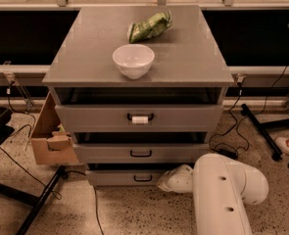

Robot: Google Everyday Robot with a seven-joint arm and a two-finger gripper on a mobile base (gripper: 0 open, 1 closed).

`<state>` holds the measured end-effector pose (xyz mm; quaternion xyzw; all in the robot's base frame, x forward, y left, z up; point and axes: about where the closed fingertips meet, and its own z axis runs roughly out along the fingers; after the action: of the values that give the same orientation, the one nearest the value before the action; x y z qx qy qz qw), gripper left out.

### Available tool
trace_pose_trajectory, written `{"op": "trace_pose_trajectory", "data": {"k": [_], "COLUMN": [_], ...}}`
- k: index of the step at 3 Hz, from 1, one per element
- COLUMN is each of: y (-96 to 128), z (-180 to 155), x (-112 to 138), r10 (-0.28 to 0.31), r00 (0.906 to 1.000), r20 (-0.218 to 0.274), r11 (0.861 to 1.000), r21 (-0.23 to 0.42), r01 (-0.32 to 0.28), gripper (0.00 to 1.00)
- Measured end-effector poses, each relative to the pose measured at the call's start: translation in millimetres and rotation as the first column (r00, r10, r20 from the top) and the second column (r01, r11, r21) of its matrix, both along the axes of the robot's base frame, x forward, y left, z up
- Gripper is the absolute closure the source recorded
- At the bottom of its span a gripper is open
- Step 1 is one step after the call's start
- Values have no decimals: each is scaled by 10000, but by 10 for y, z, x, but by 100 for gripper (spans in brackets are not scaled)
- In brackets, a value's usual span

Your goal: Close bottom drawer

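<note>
The bottom drawer (pixel 129 177) is the lowest grey front of the grey cabinet (pixel 139 70), with a small black handle (pixel 143 178). It sits pushed in, its front a little behind the middle drawer's front (pixel 140 153). My white arm (pixel 227 192) comes in from the lower right. The gripper (pixel 169 181) is low down at the right end of the bottom drawer's front, touching or nearly touching it.
A white bowl (pixel 133 60) and a green bag (pixel 150 27) lie on the cabinet top. The top drawer (pixel 139 117) has a white tag on its handle. A cardboard box (pixel 51 136) stands at the cabinet's left. Cables and stand legs (pixel 259 131) lie on the floor.
</note>
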<state>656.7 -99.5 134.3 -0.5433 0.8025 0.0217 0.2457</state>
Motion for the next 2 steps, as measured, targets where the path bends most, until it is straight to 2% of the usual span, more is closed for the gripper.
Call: {"op": "trace_pose_trajectory", "data": {"k": [1, 2], "y": [0, 0], "z": [0, 0], "x": [0, 0], "r10": [0, 0], "r00": [10000, 10000], "r20": [0, 0], "r11": [10000, 10000], "r21": [0, 0], "r01": [0, 0], "gripper": [82, 59]}}
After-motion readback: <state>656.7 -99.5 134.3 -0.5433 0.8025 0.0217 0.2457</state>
